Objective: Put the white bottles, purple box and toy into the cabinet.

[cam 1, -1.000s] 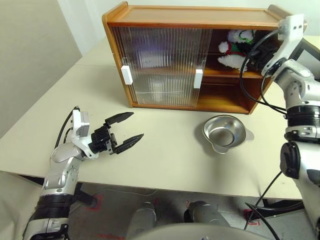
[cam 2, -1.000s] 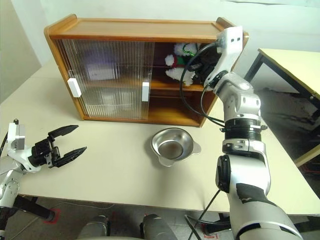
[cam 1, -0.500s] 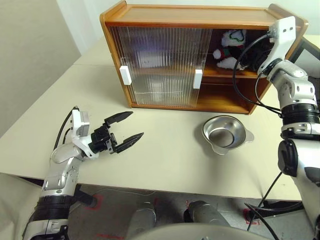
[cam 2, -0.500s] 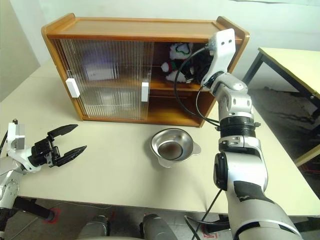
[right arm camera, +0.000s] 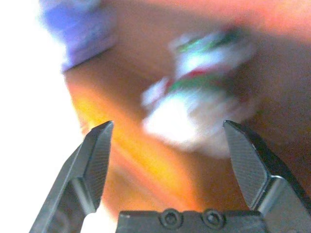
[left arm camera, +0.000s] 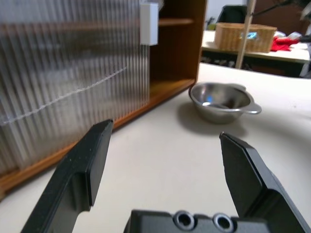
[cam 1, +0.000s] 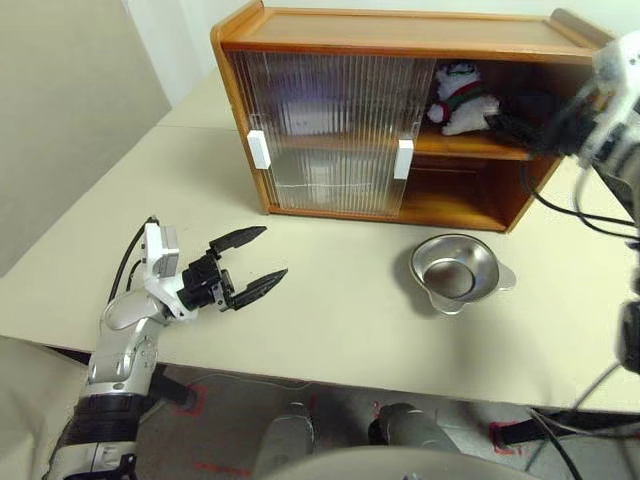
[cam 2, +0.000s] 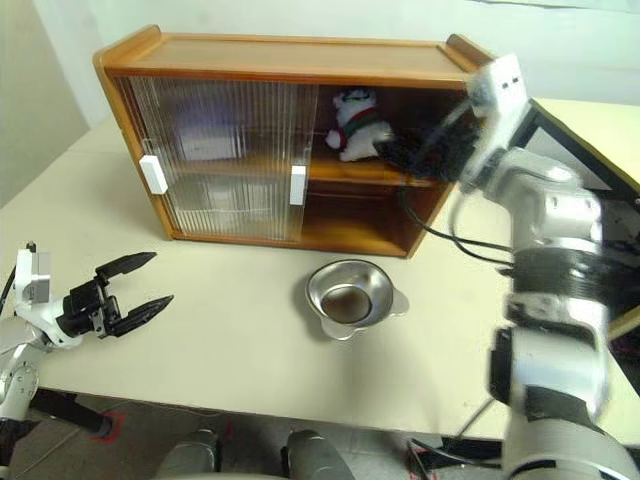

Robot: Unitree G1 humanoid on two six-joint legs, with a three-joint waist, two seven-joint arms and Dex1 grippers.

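Wooden cabinet point(cam 1: 400, 30) holds the toy point(cam 1: 458, 98) on its upper shelf; both grippers' fingers spread, empty.

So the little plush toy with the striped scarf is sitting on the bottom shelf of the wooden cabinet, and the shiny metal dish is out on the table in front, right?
Not quite. The toy sits on the upper shelf of the cabinet, not the bottom one; the lower shelf's open side looks bare. The left eye view shows this. The metal dish is indeed on the table in front.
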